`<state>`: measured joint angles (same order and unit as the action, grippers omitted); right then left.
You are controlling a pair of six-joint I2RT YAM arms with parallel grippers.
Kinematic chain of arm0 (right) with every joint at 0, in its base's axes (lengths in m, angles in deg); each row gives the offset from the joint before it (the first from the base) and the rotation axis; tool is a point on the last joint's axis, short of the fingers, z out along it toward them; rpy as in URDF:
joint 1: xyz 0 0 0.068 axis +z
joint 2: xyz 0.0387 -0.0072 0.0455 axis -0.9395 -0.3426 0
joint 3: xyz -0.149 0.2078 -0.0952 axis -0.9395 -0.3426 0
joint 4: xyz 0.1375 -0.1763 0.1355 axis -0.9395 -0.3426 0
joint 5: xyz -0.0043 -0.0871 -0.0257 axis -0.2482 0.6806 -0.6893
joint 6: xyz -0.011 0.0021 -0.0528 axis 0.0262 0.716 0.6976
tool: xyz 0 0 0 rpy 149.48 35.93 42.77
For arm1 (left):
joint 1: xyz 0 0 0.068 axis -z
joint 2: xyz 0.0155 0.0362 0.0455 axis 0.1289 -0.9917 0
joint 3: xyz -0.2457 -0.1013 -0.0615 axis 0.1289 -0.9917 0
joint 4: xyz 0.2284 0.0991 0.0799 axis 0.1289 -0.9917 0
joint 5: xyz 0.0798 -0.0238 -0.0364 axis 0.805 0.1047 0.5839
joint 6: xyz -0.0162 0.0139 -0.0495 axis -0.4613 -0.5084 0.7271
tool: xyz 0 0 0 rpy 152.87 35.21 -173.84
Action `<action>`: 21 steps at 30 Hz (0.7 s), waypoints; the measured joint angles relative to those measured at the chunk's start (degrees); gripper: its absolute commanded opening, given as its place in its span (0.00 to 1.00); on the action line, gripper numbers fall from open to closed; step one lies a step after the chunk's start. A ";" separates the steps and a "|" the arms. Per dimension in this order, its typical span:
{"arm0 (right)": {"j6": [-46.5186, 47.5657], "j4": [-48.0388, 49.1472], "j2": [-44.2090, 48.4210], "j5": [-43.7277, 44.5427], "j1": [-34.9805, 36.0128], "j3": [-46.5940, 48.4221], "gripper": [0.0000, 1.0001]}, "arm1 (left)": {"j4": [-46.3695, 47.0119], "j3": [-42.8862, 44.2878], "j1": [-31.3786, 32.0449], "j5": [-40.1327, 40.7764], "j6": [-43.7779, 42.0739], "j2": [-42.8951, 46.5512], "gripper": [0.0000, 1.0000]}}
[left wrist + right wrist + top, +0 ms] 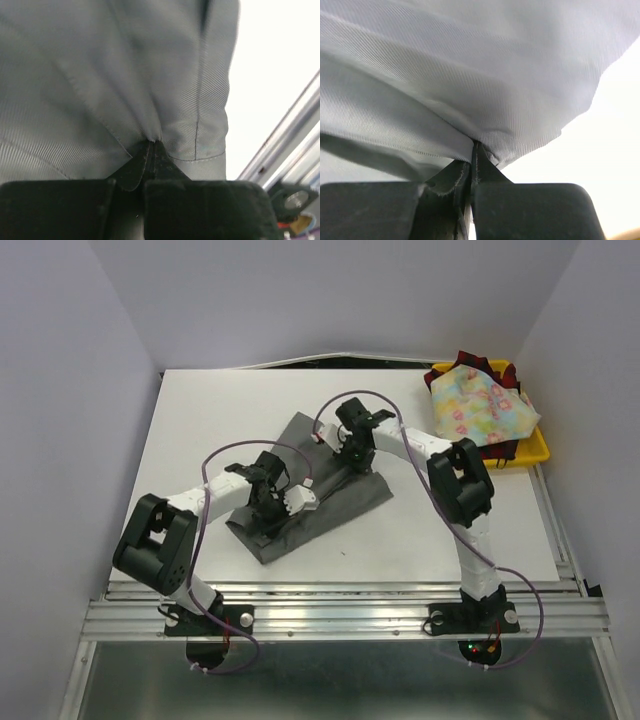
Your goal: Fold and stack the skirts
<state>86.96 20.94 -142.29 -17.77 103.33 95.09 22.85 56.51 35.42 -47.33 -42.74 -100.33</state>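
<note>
The grey pleated skirt (335,495) lies spread on the white table near the middle. My left gripper (268,512) is shut on its near-left edge; in the left wrist view the fingertips (152,145) pinch a fold of grey cloth (100,90). My right gripper (352,462) is shut on its far edge; in the right wrist view the fingertips (474,149) pinch grey cloth (470,75). The pastel floral skirt (480,408) lies on top of the red-and-dark plaid skirt (468,364) in the tray at the back right.
The yellow plastic tray (535,452) stands at the table's back right corner. The white table mat (200,420) ends at a metal rail (350,615) along the near edge. Grey walls enclose the left, right and back.
</note>
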 measured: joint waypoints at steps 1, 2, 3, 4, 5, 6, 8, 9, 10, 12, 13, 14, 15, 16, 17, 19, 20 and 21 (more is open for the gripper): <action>0.04 0.90 -2.05 0.46 -0.57 3.10 0.01 | 1.25 0.79 -0.02 -0.02 1.40 -0.79 0.00; 0.04 1.09 -4.15 1.01 -1.01 6.88 0.04 | 2.34 1.44 -0.02 -0.02 2.69 -1.40 0.00; 0.00 1.68 -6.95 1.79 -1.49 11.17 0.06 | 3.69 2.21 -0.02 -0.02 4.00 -2.21 0.00; -0.02 2.49 -9.35 2.80 -1.77 15.23 0.17 | 4.76 2.73 -0.02 -0.02 5.01 -2.73 0.00; -0.11 2.47 -10.82 3.37 -1.92 17.94 0.26 | 6.19 3.43 -0.02 0.02 6.45 -3.32 0.00; -0.22 2.25 -13.05 4.17 -2.21 22.05 0.34 | 7.48 3.91 0.00 0.22 7.50 -3.76 0.00; -0.44 3.48 -15.56 6.01 -2.82 27.87 0.52 | 8.92 4.74 0.00 0.68 10.08 -4.15 0.00; -0.70 4.48 -15.80 7.04 -3.32 29.38 0.59 | 9.44 5.07 0.00 0.74 11.74 -4.15 0.00; -0.70 5.01 -15.76 7.80 -3.76 30.32 0.62 | 9.51 5.42 -0.02 0.74 12.87 -4.15 0.00; -1.36 6.69 -14.78 9.70 -4.90 31.12 0.63 | 9.09 7.13 0.00 0.07 16.04 -4.55 0.00; -1.73 7.10 -14.01 10.34 -5.51 30.97 0.63 | 9.11 7.89 0.04 -0.17 16.96 -4.79 0.00; -2.75 7.54 -12.68 11.04 -6.08 30.14 0.62 | 9.38 8.83 0.26 -0.22 18.14 -5.11 0.00; -3.96 8.35 -10.56 11.67 -6.62 28.15 0.62 | 9.97 9.46 0.52 -0.07 19.45 -5.25 0.00; -5.01 8.66 -8.83 11.93 -6.91 25.99 0.61 | 10.38 9.70 0.92 0.17 20.44 -5.25 0.00; -6.21 8.68 -6.25 12.24 -7.45 23.43 0.61 | 11.02 9.88 1.75 0.52 21.70 -5.25 0.00; -10.88 8.41 -0.13 12.20 -8.33 18.01 0.61 | 11.65 9.88 2.97 0.96 23.45 -5.25 0.00; -13.38 8.81 3.56 11.76 -8.61 14.36 0.61 | 11.80 9.86 3.45 1.20 24.11 -5.25 0.00; -16.79 8.55 7.10 10.78 -8.72 11.28 0.63 | 12.07 9.86 3.96 1.49 24.90 -5.20 0.00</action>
<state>70.18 29.48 -135.19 -6.99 94.61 106.37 34.92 66.37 39.37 -45.84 -17.85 -105.53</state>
